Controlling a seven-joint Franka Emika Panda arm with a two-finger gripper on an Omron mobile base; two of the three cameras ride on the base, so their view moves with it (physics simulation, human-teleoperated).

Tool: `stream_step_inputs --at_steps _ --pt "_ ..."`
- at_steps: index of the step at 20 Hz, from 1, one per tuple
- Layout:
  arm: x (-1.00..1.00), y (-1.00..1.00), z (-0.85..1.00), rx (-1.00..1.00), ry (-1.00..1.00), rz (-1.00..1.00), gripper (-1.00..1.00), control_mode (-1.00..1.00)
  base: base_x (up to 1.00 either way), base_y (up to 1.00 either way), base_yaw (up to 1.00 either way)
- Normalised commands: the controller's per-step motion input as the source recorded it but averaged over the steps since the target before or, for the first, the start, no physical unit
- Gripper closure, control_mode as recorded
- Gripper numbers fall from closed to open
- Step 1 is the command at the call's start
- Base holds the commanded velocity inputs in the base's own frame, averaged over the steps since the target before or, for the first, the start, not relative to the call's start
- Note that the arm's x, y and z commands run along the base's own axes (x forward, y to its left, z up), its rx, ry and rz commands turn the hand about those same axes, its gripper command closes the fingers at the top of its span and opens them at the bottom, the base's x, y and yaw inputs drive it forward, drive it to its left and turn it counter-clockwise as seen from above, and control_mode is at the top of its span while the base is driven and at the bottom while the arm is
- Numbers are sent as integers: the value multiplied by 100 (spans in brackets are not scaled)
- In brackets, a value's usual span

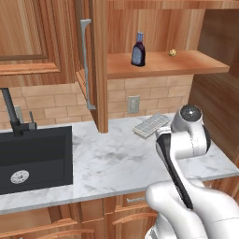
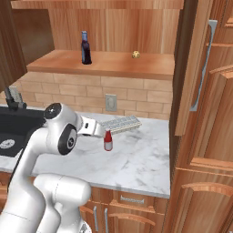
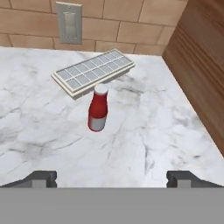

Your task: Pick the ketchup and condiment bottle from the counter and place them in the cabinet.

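Here, ketchup [image 3: 97,111] upright on counter [image 3: 144,148], cap up, long axis vertical.

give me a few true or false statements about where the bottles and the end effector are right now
1. The condiment bottle stands upright on the cabinet shelf. True.
2. The ketchup lies on its side in the sink. False: it stands upright on the counter, beside the ice tray.
3. The end effector is shut on the ketchup. False: its jaws stand open, short of the bottle.
4. A small round yellowish thing sits on the shelf to the right of the condiment bottle. True.
5. The cabinet door is closed. False: it is open.
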Motion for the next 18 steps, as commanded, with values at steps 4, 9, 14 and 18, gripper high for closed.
stream_step_inputs --at_steps 4,9,14,18 --pt "40 -17 -34 13 3 0 -100 -100 0 0 0" --pt "50 -13 -31 18 9 0 -100 -100 0 0 0" --pt "52 -5 -23 18 12 0 -100 -100 0 0 0" --pt "42 -1 -10 9 13 0 -100 -100 0 0 0"
